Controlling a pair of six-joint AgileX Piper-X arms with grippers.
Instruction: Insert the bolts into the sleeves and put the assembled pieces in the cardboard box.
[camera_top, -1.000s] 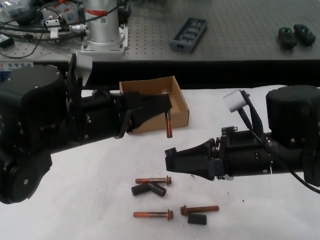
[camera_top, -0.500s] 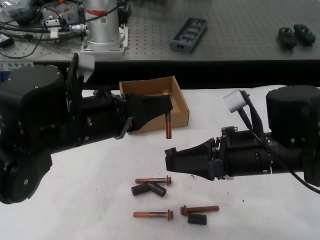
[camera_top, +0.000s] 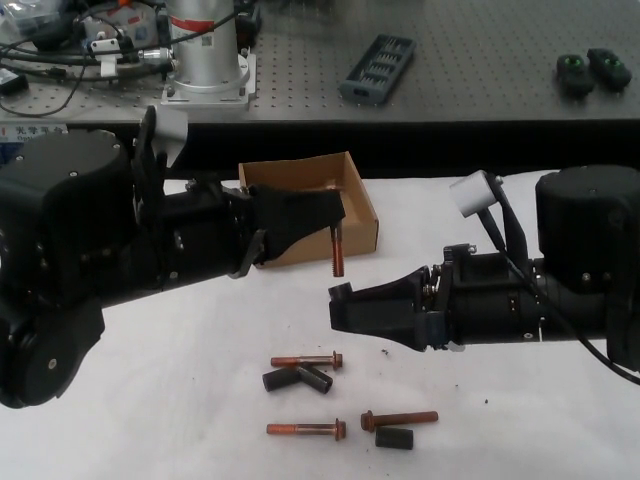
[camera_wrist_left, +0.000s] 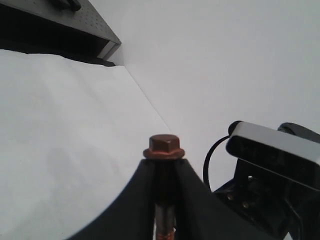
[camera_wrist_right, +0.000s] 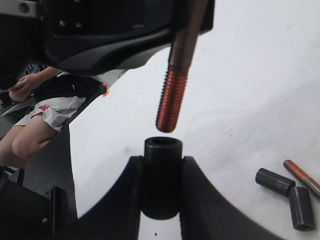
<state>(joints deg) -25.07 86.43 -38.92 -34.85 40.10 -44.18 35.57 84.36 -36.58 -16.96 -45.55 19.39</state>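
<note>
1. Over the last second the right gripper (camera_top: 340, 298) has risen a little. This lifts its sleeve (camera_wrist_right: 162, 175) toward the tip of the bolt (camera_top: 338, 248). The left gripper (camera_top: 322, 215) and the bolt have barely moved.
2. The left jaws are clamped on the bolt's shank just under the head, with the threaded end hanging down. The bolt is in the air in front of the box (camera_top: 362, 215). The right jaws grip the sleeve upright, its bore facing up.
3. In the right wrist view the thread tip sits just above the sleeve's mouth, close to in line but not yet in. Alignment looks nearly done, and closing the gap is likely next. The bolt leans slightly, so its tip could catch on the rim.
4. A white cloth (camera_top: 180, 400) covers the bench, and the box stands by the cloth's far edge. Three loose bolts (camera_top: 306, 360) and three loose sleeves (camera_top: 298, 379) lie near the middle of the near edge. Two of the sleeves touch each other, and the third lies just beside a bolt.
5. Behind the cloth is a perforated table (camera_top: 480, 80). It carries a metal post (camera_top: 205, 60), a grey rack (camera_top: 377, 65) and cables (camera_top: 40, 45) at its left end.
</note>
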